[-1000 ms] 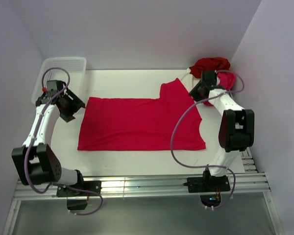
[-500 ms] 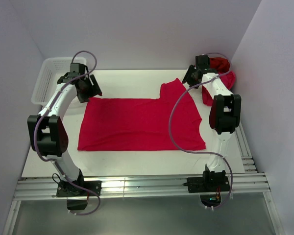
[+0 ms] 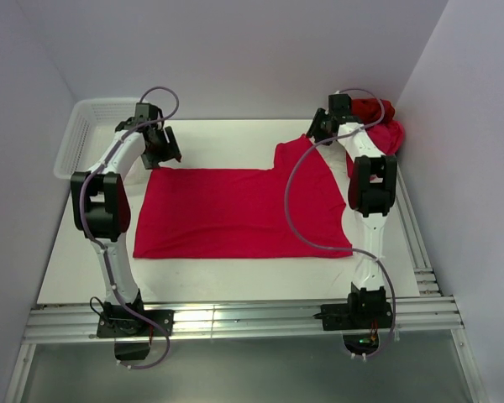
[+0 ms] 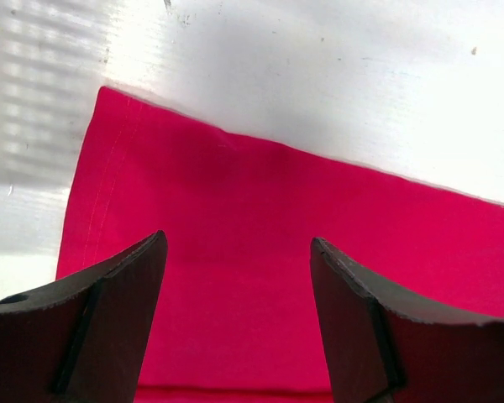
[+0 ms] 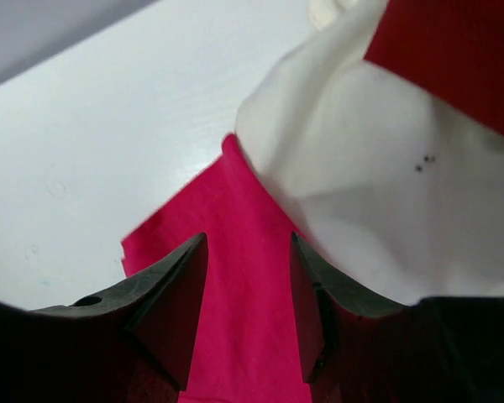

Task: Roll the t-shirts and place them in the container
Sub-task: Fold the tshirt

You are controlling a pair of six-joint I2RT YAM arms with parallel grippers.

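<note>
A bright crimson t-shirt (image 3: pixel 239 211) lies flat across the table, folded into a long band with one sleeve at the far right. My left gripper (image 3: pixel 162 155) hangs open over its far left corner (image 4: pixel 235 269), with nothing between the fingers. My right gripper (image 3: pixel 316 134) hangs open over the sleeve's far tip (image 5: pixel 244 294). A heap of other t-shirts (image 3: pixel 374 117), dark red and pink-red, sits in the far right corner. A whitish t-shirt (image 5: pixel 370 201) of that heap lies just right of my right fingers.
A white mesh basket (image 3: pixel 88 134) stands at the far left, beside the left arm. Walls close in the table at the back and on both sides. An aluminium rail (image 3: pixel 235 317) runs along the near edge.
Both arms have swung to the far side of the table. The left gripper moved from the shirt's left edge to its far left corner, the right from beside the heap to the sleeve tip.
</note>
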